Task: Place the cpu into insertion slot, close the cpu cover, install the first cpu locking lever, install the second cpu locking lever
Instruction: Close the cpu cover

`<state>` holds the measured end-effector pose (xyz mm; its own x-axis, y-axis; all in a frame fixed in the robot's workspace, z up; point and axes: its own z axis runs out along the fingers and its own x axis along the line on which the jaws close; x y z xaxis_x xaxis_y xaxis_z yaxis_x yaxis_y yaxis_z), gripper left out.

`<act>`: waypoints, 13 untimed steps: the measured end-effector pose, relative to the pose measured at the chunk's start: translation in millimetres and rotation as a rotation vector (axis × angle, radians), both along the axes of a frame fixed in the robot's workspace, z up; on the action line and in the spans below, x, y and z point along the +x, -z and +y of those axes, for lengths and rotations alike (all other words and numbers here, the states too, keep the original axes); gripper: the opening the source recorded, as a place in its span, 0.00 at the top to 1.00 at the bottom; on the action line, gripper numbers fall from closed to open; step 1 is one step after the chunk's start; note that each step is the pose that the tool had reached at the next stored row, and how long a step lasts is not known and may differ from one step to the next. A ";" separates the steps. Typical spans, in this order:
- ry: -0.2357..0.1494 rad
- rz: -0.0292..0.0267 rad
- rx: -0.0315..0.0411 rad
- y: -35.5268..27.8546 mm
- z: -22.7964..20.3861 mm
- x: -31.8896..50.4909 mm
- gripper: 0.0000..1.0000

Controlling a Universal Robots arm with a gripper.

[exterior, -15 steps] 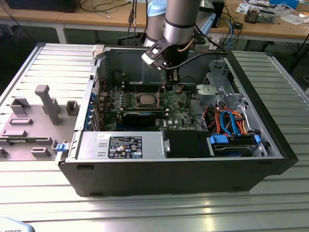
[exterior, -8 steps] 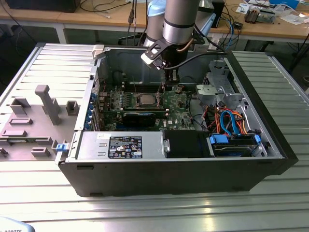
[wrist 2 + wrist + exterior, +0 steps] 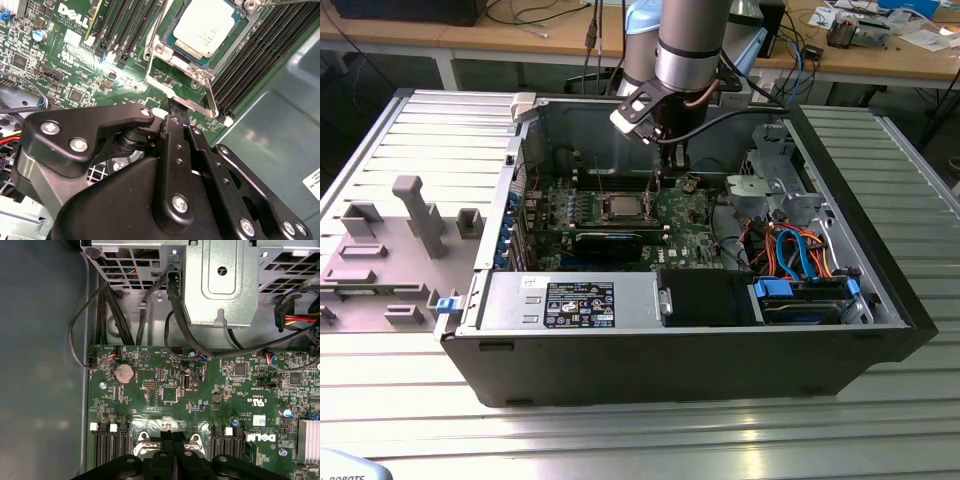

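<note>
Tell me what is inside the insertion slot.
The cpu lies in the insertion slot, silver top up. The pin field under it is covered, so unseen.

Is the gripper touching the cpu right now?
Apart. In the second wrist view the cpu lies flat on the motherboard, and the gripper ends short of it, with a stretch of green board showing between them.

Computer case [image 3: 680, 372]: black, lying open on slatted table [image 3: 620, 440]
Cables [image 3: 795, 250]: blue and orange, inside
Coin battery [image 3: 123, 373]: silver
</note>
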<state>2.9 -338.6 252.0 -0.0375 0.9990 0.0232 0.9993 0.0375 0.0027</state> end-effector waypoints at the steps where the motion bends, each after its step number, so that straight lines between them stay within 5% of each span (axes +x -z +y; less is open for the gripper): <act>1: 0.000 0.0000 0.0000 0.0 0.0 -0.4 0.89; 13: 0.000 0.0000 0.0000 0.0 0.0 -4.8 0.89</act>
<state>-1.9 -338.6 252.0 -0.0375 0.9990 0.0231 0.9993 0.0374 0.0027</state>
